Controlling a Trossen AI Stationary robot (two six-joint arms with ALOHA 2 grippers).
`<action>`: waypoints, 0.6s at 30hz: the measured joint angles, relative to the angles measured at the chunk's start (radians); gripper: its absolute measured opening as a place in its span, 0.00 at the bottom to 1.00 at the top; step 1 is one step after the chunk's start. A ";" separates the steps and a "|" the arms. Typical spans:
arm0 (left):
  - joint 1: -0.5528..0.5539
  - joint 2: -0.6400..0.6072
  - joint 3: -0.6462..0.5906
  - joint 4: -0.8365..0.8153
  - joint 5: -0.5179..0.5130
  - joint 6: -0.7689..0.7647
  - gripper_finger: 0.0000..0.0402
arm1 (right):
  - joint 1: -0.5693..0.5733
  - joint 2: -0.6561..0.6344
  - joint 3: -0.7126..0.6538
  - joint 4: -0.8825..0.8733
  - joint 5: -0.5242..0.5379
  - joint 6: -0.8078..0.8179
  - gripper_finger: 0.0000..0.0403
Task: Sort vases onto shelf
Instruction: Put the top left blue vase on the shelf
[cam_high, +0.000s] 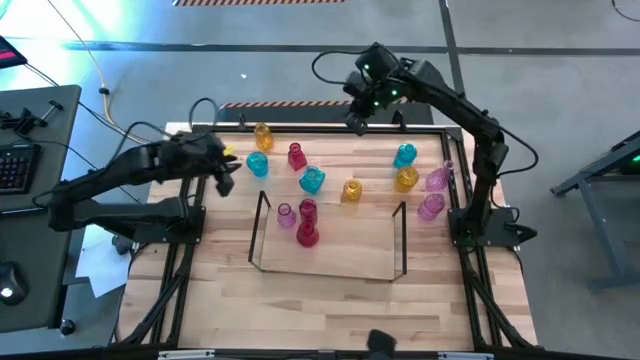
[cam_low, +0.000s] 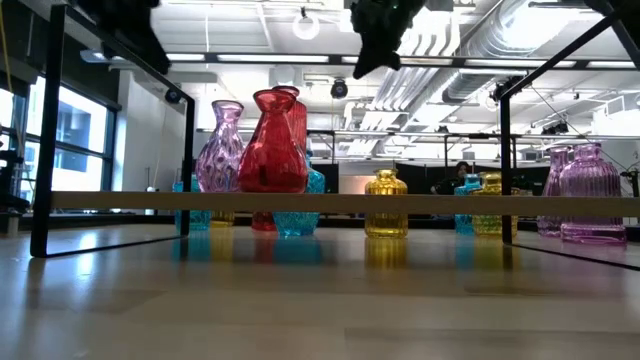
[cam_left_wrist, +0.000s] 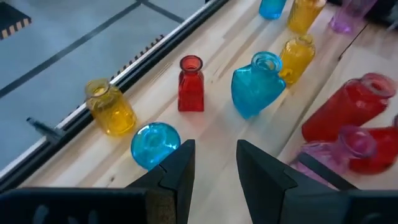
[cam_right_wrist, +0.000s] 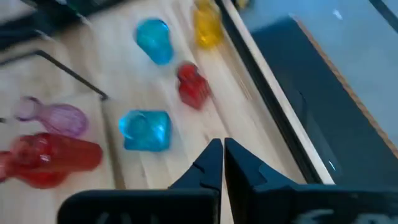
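Shelf: light wooden board, dark end frames, long axis across the counter.
On shelf: three vases, upright; one pink, two red.
Behind shelf, on counter: nine vases, upright; three cyan, three yellow, one red, two pink.
Left gripper: above counter's left edge beside cyan vase; fingers parted, empty.
Right gripper: over far edge; fingers closed, empty.

Two dark jointed arms are seen, looped with black cables; green lights glow near the right tool, whose fingers are wedge-shaped.
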 joint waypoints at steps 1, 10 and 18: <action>0.000 0.027 0.000 0.031 0.000 0.006 0.28 | 0.000 -0.001 -0.026 0.057 -0.040 -0.011 0.00; 0.029 0.208 0.000 0.363 0.012 0.121 0.28 | -0.019 -0.002 -0.261 0.364 -0.263 -0.095 0.00; 0.239 0.269 0.000 0.295 0.062 0.144 0.28 | -0.097 -0.009 -0.415 0.390 -0.380 -0.116 0.00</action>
